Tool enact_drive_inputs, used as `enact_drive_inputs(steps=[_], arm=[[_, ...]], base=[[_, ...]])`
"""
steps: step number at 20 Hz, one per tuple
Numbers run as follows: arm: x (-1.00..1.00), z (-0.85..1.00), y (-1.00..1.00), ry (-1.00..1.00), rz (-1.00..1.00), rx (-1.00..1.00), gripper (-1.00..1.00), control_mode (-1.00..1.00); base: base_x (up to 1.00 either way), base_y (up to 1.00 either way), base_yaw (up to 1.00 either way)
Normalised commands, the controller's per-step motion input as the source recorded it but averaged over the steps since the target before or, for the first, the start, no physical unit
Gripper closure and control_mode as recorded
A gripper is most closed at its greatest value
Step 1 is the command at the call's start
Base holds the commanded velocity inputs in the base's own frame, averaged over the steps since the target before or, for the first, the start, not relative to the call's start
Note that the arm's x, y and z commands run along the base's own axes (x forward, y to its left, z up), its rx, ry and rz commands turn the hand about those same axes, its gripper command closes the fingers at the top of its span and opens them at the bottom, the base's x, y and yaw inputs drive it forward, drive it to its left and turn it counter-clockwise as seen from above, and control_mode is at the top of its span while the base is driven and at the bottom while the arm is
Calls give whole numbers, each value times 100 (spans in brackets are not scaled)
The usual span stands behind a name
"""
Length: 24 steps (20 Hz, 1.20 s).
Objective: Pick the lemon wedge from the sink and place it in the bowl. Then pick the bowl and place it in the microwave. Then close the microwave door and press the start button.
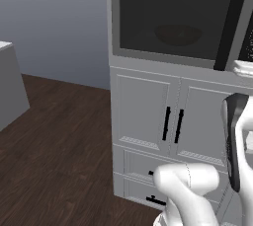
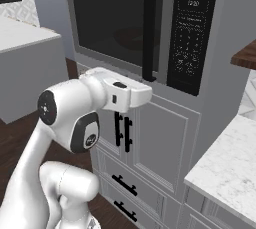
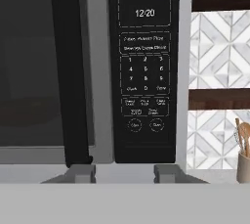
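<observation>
The microwave [image 2: 150,23] has its door [image 1: 168,18] shut, with the black vertical handle [image 3: 68,66] beside the dark control strip [image 3: 145,71]. Through the dark window the reddish-brown bowl [image 1: 178,34] shows dimly inside, also seen as the bowl [image 2: 131,38]. The lemon wedge is hidden behind the dark glass and the sink is out of view. My gripper [image 3: 124,173] is open with nothing between its fingers, facing the control strip from a short distance, below two round buttons [image 3: 145,125]. The hand [image 2: 132,94] hovers in front of the door's lower right corner.
Grey cabinet doors with black handles [image 1: 172,124] and drawers [image 2: 125,185] sit under the microwave. A white marble counter [image 2: 225,168] lies to the right, with a utensil jar [image 3: 243,157] against the patterned wall. A grey island [image 1: 7,87] stands at left.
</observation>
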Motion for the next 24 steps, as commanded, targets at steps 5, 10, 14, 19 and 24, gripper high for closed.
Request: enact_drive_inputs(steps=[5, 10, 14, 19, 24], arm=[[23, 0, -36, 0, 0, 1, 100, -100], [34, 0, -22, 0, 0, 0, 100, -100], [18, 0, -38, 0, 0, 0, 100, -100], [3, 0, -32, 0, 0, 0, 100, -100], [4, 0, -32, 0, 0, 0, 100, -100]], base=[[0, 0, 0], [0, 0, 0], [0, 0, 0], [0, 0, 0], [0, 0, 0]])
